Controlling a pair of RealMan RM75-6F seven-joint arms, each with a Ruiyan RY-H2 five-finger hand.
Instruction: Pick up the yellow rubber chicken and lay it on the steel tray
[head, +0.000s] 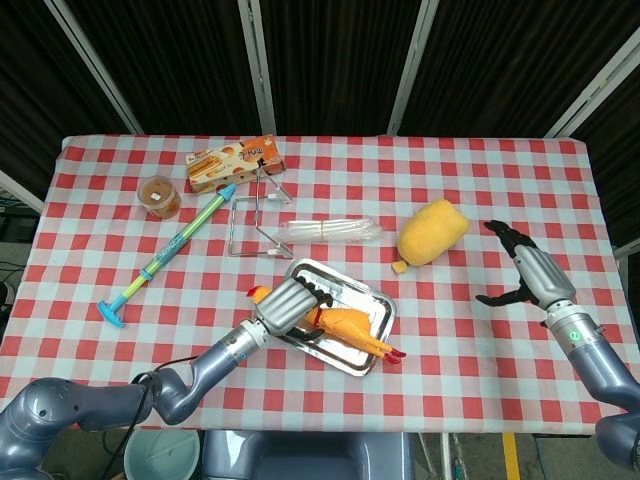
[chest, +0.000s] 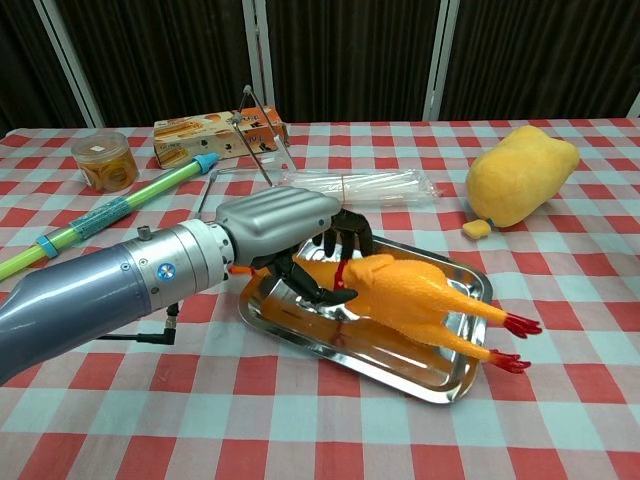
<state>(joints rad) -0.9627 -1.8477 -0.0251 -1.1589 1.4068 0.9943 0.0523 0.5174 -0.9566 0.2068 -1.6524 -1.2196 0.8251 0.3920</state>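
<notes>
Partly hiding the rubber chicken (chest: 405, 296) on the steel tray (chest: 452, 371), left robot hand (chest: 285, 235) releases it; right robot hand (head: 528, 272) spread empty.

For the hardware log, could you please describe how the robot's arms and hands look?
Both arms are blue-grey metallic tubes. The left hand has a silver-grey moulded back, black fingers, a silver wrist cuff with a small blue round badge, and a black cable trailing beneath. The right hand matches, with a green indicator on its wrist.

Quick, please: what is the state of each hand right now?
Left hand: releasing the yellow rubber chicken, which lies in the steel tray.
Right hand: open, holding nothing.
</notes>
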